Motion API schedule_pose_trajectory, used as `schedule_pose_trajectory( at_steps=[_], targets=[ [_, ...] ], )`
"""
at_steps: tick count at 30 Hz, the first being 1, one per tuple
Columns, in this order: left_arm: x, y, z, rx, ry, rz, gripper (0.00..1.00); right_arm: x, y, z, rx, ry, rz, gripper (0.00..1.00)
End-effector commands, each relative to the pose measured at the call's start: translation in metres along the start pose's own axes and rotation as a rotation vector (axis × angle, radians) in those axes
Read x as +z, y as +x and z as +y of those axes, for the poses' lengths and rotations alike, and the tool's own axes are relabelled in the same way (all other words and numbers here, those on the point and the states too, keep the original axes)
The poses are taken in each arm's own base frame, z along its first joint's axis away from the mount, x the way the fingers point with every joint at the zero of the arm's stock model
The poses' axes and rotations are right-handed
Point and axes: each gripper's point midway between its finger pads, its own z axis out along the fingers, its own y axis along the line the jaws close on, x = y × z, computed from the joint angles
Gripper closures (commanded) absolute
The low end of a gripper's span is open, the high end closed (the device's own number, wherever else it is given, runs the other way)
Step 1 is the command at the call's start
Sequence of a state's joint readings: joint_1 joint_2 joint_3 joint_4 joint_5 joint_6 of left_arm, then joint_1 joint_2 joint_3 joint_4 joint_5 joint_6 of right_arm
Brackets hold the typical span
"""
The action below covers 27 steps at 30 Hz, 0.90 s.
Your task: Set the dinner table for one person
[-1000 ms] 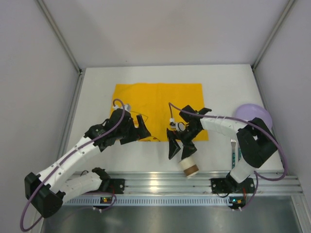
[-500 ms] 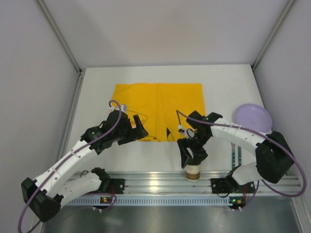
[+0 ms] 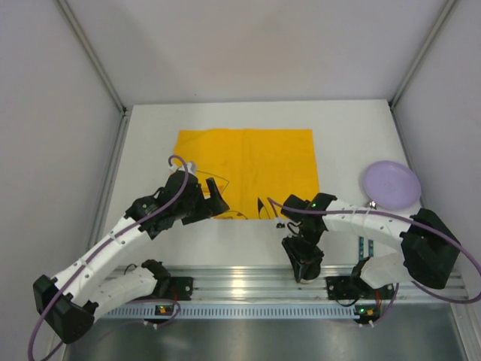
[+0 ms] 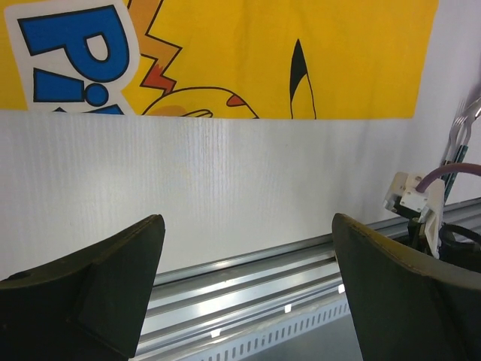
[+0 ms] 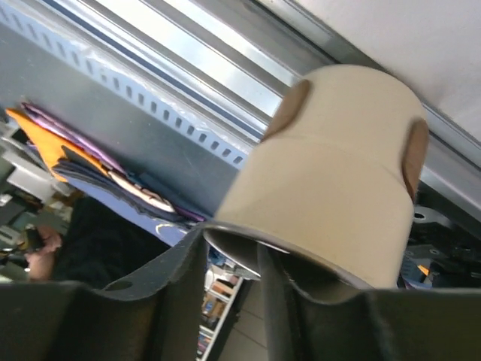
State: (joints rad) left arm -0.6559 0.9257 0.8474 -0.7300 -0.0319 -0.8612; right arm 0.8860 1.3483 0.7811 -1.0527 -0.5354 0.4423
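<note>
Top external view: the left gripper (image 3: 216, 197) hovers over the near edge of a yellow printed mat (image 3: 244, 162). The mat lies on the dinner table (image 3: 146, 143), the white surface beneath this gripper. In the left wrist view its jaws are spread wide with nothing between them; bare tabletop is directly below and the mat is just ahead. The right gripper (image 3: 304, 263) points down at the table's near edge, beside the aluminium rail (image 3: 240, 282). In the right wrist view its fingers are closing on the rim of a beige cup (image 5: 338, 165). A lilac plate (image 3: 391, 183) sits well off to that gripper's right, farther back.
</note>
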Motion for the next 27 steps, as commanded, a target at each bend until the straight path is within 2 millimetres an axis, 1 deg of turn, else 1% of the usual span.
schedule_pose_trajectory(
  at_steps=[1,3,4,5,6,9,11,12,13,14,15,17,18,20,21,22,23,24,26,27],
  targets=[
    [-0.004,0.000,0.000,-0.008,-0.015,0.008,0.02,0.006,-0.012,-0.018,-0.036,0.200,-0.064,0.71],
    [-0.002,0.001,0.001,-0.003,-0.022,0.014,0.02,0.007,-0.013,-0.024,-0.042,0.268,-0.068,0.79],
    [-0.003,-0.001,-0.001,0.001,-0.020,0.012,0.02,0.006,-0.015,-0.021,-0.063,0.288,-0.079,0.88],
    [-0.003,-0.001,-0.001,0.004,-0.021,0.015,0.02,0.007,-0.014,-0.024,-0.060,0.317,-0.074,0.93],
    [-0.003,-0.002,-0.003,0.007,-0.021,0.015,0.02,0.002,-0.021,-0.025,-0.065,0.354,-0.105,1.00],
    [-0.001,-0.004,-0.005,0.020,-0.023,0.021,0.02,-0.002,-0.025,-0.022,-0.094,0.411,-0.130,1.00],
    [0.000,-0.006,-0.007,0.030,-0.023,0.023,0.02,-0.004,-0.025,-0.024,-0.111,0.455,-0.128,1.00],
    [0.000,-0.008,-0.009,0.032,-0.021,0.020,0.02,-0.008,-0.030,-0.023,-0.123,0.484,-0.154,1.00],
    [0.002,-0.009,-0.010,0.043,-0.025,0.025,0.02,-0.009,-0.031,-0.023,-0.137,0.507,-0.162,1.00],
    [0.003,-0.010,-0.011,0.045,-0.025,0.026,0.02,-0.012,-0.031,-0.023,-0.136,0.525,-0.172,1.00],
    [0.002,-0.012,-0.014,0.048,-0.020,0.022,0.02,-0.020,-0.039,-0.021,-0.147,0.551,-0.218,1.00],
    [0.005,-0.014,-0.016,0.061,-0.020,0.021,0.02,-0.032,-0.042,-0.017,-0.151,0.575,-0.258,1.00],
    [0.006,-0.017,-0.018,0.064,-0.019,0.018,0.02,-0.045,-0.053,-0.009,-0.162,0.586,-0.319,1.00],
    [0.009,-0.020,-0.020,0.078,-0.022,0.015,0.02,-0.064,-0.059,-0.009,-0.158,0.640,-0.347,1.00],
    [0.009,-0.022,-0.023,0.084,-0.018,0.013,0.02,-0.081,-0.070,0.002,-0.170,0.643,-0.408,1.00],
    [0.010,-0.024,-0.025,0.094,-0.015,0.013,0.02,-0.091,-0.076,0.005,-0.160,0.645,-0.435,1.00],
    [0.013,-0.025,-0.025,0.101,-0.027,0.018,0.02,-0.101,-0.078,0.007,-0.168,0.654,-0.447,1.00],
    [0.011,-0.030,-0.029,0.111,-0.021,0.008,0.02,-0.122,-0.091,0.015,-0.157,0.645,-0.516,1.00],
    [0.012,-0.035,-0.030,0.124,-0.036,-0.002,0.02,-0.142,-0.102,0.014,-0.161,0.671,-0.549,1.00],
    [0.010,-0.041,-0.032,0.132,-0.036,-0.019,0.02,-0.165,-0.115,0.011,-0.116,0.663,-0.609,1.00]
  ],
)
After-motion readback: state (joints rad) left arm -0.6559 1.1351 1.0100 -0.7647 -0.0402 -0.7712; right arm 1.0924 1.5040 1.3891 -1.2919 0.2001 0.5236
